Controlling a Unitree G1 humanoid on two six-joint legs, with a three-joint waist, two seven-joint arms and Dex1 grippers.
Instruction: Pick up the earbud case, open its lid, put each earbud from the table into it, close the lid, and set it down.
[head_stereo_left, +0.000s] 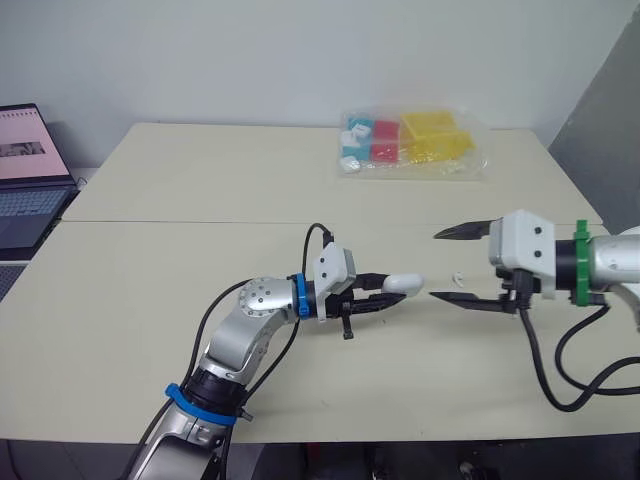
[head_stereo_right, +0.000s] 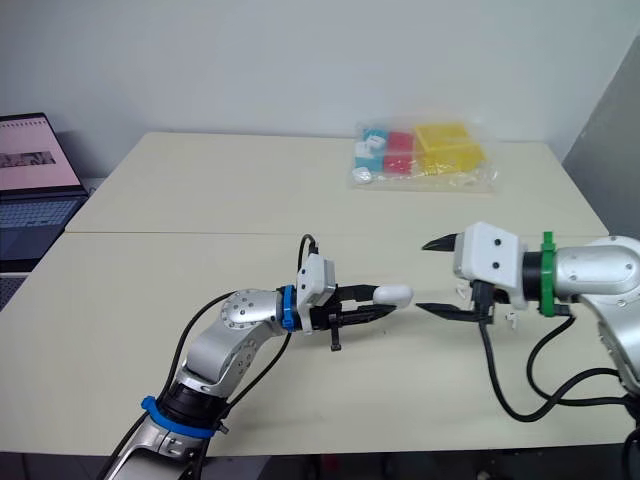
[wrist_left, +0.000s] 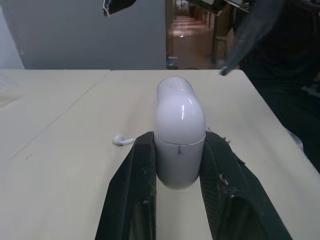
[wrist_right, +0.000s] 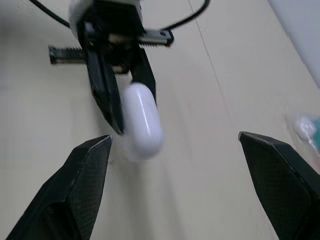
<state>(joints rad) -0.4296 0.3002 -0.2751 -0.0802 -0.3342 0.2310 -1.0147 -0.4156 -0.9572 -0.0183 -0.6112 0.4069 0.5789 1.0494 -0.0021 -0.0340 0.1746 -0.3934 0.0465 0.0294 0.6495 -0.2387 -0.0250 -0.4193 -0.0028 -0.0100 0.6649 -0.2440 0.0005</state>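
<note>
My left gripper (head_stereo_left: 388, 293) is shut on the white earbud case (head_stereo_left: 403, 284) and holds it well above the table, near the middle. The case (wrist_left: 179, 131) stands out between the two black fingers (wrist_left: 135, 180), and its lid looks closed. My right gripper (head_stereo_left: 446, 265) is open a short way to the right of the case, tips pointing at it, with nothing between them. In the right wrist view the case (wrist_right: 142, 120) lies ahead of the wide-apart fingertips (wrist_right: 95, 165). One small white earbud (head_stereo_left: 457, 277) lies on the table below the right gripper's fingers, and shows as the earbud (wrist_left: 121, 140) beside the case.
A clear plastic bag of coloured blocks (head_stereo_left: 410, 145) lies at the back right of the table (head_stereo_left: 200, 250). An open laptop (head_stereo_left: 25, 175) sits beyond the table's left edge. A seam runs across the tabletop.
</note>
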